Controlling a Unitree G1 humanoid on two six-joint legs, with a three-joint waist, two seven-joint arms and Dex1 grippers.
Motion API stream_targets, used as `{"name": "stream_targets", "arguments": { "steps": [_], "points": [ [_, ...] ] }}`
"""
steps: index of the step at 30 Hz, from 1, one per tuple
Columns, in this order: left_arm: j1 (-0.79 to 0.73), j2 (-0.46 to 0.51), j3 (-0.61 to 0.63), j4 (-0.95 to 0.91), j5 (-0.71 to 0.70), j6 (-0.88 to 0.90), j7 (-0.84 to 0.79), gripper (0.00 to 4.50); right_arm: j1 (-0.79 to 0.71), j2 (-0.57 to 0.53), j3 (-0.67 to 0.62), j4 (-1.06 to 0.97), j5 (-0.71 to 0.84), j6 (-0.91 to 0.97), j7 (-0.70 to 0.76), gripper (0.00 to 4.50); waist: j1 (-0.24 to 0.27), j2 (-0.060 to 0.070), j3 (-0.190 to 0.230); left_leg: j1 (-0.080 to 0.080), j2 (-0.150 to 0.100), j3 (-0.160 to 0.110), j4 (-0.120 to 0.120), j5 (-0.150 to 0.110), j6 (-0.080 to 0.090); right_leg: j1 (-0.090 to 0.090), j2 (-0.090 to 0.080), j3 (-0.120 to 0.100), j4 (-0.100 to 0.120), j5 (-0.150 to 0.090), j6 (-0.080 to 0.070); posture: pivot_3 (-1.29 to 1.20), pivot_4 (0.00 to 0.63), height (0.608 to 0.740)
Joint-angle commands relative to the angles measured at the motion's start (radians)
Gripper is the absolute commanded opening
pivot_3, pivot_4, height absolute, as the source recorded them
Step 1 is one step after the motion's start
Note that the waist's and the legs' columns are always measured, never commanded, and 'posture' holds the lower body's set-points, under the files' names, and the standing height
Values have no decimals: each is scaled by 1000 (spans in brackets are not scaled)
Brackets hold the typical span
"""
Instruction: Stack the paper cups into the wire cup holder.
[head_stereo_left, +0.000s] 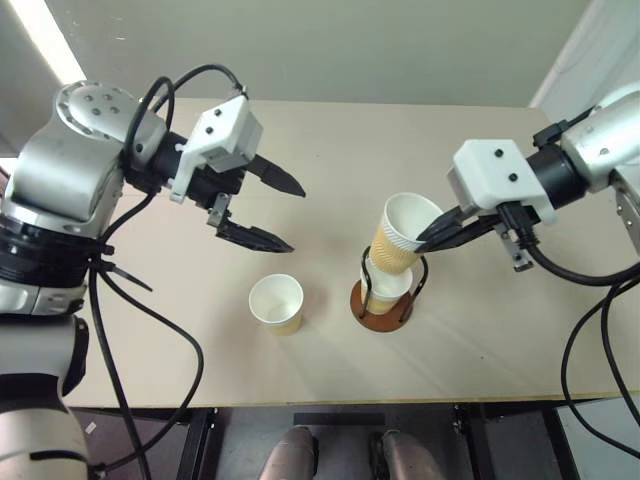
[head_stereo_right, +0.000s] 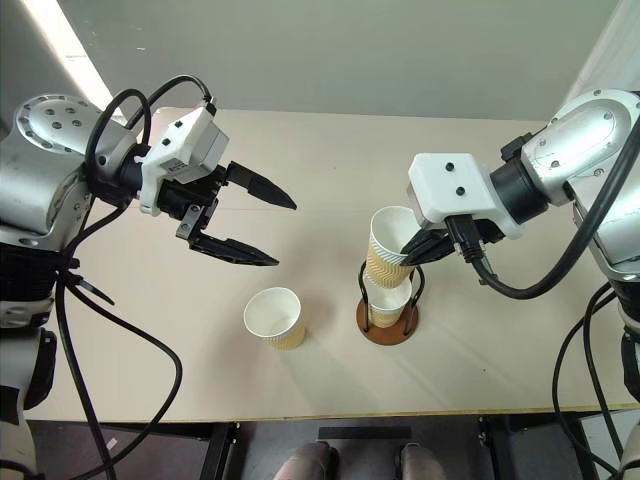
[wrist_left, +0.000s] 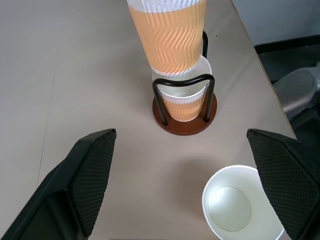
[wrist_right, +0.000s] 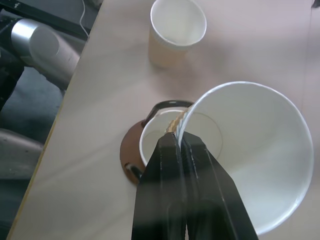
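Observation:
The wire cup holder (head_stereo_left: 383, 310) stands near the table's front middle, a rust-brown disc with black wire loops, and one paper cup (head_stereo_left: 390, 286) sits upright inside it. My right gripper (head_stereo_left: 436, 236) is shut on the rim of a second paper cup (head_stereo_left: 402, 235), which hangs tilted just above the seated cup. A third paper cup (head_stereo_left: 278, 303) stands upright on the table to the left of the holder. My left gripper (head_stereo_left: 275, 212) hovers open and empty above the table, up and to the left of that loose cup.
The pale table (head_stereo_left: 330, 150) runs back behind the holder, and its front edge (head_stereo_left: 330, 403) lies close below the cups. A black cable (head_stereo_left: 590, 330) hangs from my right arm over the table's right side.

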Motion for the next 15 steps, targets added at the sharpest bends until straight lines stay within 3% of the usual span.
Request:
{"name": "stream_targets", "arguments": {
  "steps": [1,15],
  "points": [
    [-19,13,22,-26,-17,2,-36,4500,-2,-29,-46,-20,8,-13,7,20,0,0,0,0,0,0,0,0,0,0,0,0,0,0,0,0,150,740],
    [-31,-8,11,15,-4,-19,-36,4500,50,1,16,-2,-50,-92,2,20,-1,0,0,0,0,0,0,0,0,0,0,0,0,0,0,0,150,740]
  ]
}}
